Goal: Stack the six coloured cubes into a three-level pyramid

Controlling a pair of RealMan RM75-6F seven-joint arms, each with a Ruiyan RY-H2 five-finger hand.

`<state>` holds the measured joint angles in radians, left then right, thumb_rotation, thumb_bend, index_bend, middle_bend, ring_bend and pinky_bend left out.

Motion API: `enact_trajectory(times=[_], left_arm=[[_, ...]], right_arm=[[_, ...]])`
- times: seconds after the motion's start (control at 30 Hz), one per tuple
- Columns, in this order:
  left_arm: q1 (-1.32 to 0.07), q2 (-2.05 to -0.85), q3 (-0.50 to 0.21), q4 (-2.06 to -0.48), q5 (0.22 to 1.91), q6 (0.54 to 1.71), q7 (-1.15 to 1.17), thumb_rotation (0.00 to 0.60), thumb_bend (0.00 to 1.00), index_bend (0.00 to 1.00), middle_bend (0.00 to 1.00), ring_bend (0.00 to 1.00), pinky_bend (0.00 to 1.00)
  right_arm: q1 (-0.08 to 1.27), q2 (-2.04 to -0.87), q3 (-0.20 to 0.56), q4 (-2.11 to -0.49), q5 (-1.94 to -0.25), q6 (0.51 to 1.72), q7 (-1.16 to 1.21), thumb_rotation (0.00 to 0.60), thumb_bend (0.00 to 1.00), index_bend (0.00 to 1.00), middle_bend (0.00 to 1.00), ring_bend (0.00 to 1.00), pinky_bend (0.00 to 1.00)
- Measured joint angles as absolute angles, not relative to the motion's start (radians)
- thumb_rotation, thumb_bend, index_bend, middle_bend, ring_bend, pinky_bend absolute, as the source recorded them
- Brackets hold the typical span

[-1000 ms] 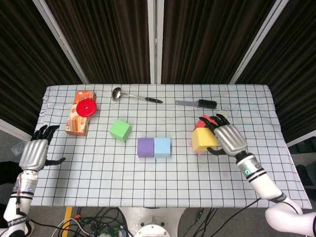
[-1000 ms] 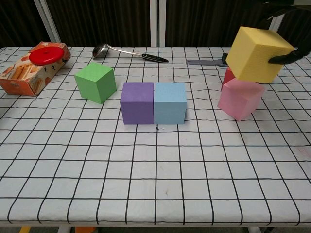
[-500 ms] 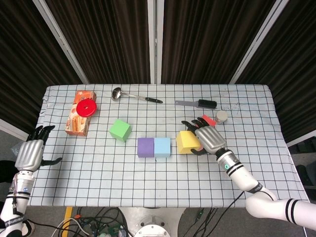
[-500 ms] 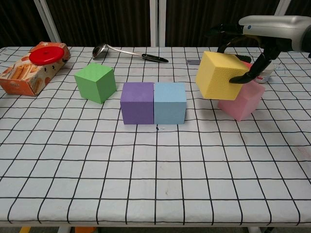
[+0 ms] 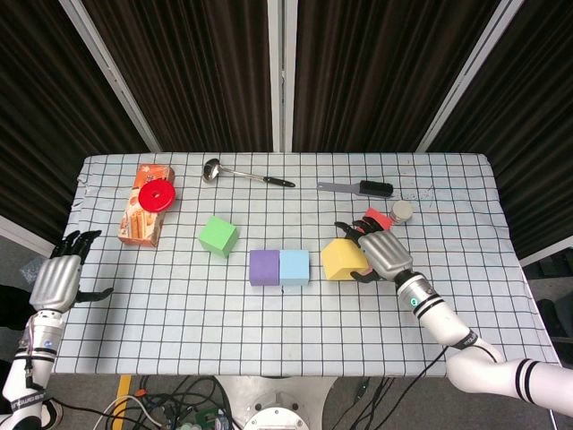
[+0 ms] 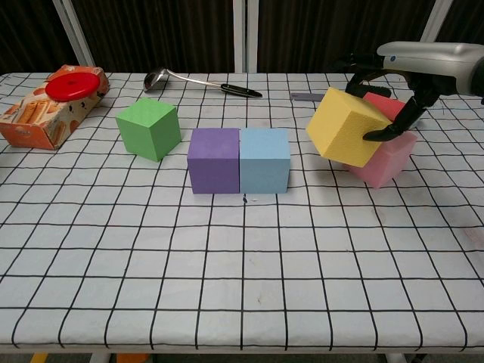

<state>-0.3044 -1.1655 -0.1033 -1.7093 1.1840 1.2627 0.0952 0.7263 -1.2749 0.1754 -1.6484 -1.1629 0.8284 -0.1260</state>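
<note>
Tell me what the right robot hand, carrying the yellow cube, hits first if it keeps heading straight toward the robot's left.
Probably the light blue cube: the right robot hand holds the yellow cube tilted just beside it, a gap between. Depth is uncertain.

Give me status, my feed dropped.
Right hand grips yellow cube, tilted, off the table. Left hand open, idle. Purple cube and blue cube touching; gap beside blue clear.
</note>
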Motion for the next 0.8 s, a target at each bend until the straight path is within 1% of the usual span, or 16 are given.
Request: enact_trajectory(times=[0.23, 0.5, 0.8], left_arm=[[-0.301, -1.172, -0.107, -1.696, 1.185, 1.255, 0.084, 0.600, 0.02, 0.09, 0.10, 0.01, 0.11], [-0.297, -1.173, -0.114, -1.690, 1.187, 1.251, 0.075, 0.600, 0.02, 0.09, 0.10, 0.01, 0.11], [-0.294, -1.172, -0.119, -1.686, 1.188, 1.246, 0.064, 0.600, 0.02, 0.09, 0.10, 0.01, 0.11]], right_arm=[[0.733, -1.278, 0.158, -1.639, -1.134, 0.829, -0.176, 0.600, 0.30, 0.00, 0.56, 0.10, 0.00], [0.753, -1.291, 0.177, -1.655, -1.138, 0.844, -0.182, 0.600, 0.31, 0.00, 0.57, 0.10, 0.00], [0.771, -1.265, 0.181, -1.675, -1.129, 0.827, -0.189, 0.600, 0.31, 0.00, 0.57, 0.10, 0.00]])
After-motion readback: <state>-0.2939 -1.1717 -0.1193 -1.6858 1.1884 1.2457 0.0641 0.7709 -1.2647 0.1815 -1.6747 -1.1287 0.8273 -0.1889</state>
